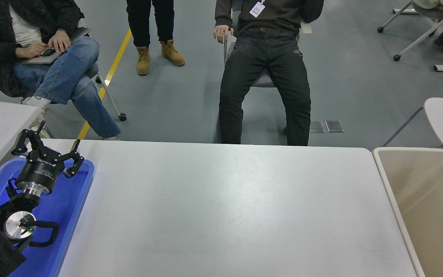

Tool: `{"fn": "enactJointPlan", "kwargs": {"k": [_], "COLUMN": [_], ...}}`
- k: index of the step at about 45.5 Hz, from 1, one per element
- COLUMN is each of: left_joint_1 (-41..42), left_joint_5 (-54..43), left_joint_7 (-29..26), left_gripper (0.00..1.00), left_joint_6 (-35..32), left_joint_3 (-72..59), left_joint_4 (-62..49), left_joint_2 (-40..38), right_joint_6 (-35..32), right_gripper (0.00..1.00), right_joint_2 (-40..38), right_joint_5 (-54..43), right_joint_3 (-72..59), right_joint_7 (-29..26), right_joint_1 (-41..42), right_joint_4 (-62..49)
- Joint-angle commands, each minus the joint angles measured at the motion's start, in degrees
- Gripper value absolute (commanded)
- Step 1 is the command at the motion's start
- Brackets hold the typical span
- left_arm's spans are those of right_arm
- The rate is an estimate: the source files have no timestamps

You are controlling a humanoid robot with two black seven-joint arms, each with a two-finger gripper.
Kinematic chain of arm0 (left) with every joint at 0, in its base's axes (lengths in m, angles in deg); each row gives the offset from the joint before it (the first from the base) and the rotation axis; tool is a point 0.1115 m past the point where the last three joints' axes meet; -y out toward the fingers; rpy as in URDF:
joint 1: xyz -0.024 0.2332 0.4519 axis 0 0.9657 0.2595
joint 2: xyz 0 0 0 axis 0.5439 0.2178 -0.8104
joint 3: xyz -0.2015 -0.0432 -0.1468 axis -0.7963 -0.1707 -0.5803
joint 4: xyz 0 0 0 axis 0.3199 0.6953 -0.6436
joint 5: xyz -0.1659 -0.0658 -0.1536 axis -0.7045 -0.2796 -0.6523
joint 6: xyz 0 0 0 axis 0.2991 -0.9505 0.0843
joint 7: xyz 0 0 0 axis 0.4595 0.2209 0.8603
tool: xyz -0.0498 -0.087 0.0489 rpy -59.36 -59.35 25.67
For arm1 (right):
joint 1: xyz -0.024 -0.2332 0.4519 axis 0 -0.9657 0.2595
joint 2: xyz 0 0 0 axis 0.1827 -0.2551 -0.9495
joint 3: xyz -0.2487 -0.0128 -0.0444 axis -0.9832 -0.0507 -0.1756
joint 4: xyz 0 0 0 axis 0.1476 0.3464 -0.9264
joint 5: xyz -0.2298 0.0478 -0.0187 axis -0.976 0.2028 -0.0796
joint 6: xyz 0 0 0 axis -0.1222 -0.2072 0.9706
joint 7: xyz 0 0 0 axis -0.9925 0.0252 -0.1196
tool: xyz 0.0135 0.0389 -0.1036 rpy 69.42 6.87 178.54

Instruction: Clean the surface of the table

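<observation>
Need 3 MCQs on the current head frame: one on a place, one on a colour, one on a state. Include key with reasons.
1. Where is the left gripper parked?
A. Over the blue plastic tray at lower left
B. Over the middle of the white table
C. Inside the beige bin

2. What colour is the rectangular plastic bin at the right end of the table?
A. Blue
B. Beige
C. Black

3. What state is the large matte white tabletop in?
A. Stacked with boxes
B. Covered by a cloth
C. Bare, nothing lying on it

Key: 1 A, the black arm at lower left ends above the tray, jaws spread. 2 B, its walls and floor are pale beige. 3 C, only smooth white surface with faint smudges shows between tray and bin.
</observation>
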Motion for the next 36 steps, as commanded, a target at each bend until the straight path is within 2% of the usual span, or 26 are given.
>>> {"fn": "enactJointPlan", "kwargs": {"k": [1,21,36], "left_joint_1": [0.00,0.00,0.00], "left_joint_5": [0.01,0.01,0.01], "left_joint_7": [0.00,0.00,0.00], "left_gripper": [1.00,1.00,1.00], "left_joint_6": [0.00,0.00,0.00], "left_joint_3": [0.00,0.00,0.00], "left_joint_4": [0.00,0.00,0.00], "left_joint_2": [0.00,0.00,0.00], "right_joint_6": [0.11,-0.33,-1.91], "right_gripper": [0.98,0.98,0.98], "right_joint_2": [-8.07,-5.79,-5.09], "right_joint_5": [0.12,2.66,4.52], "right_joint_3": [5.12,12.94,35.71], "right_joint_7": [1.23,1.67,1.67], "right_joint_1": [9.94,19.53,13.20], "right_joint_4": [13.13,16.29,39.49]}}
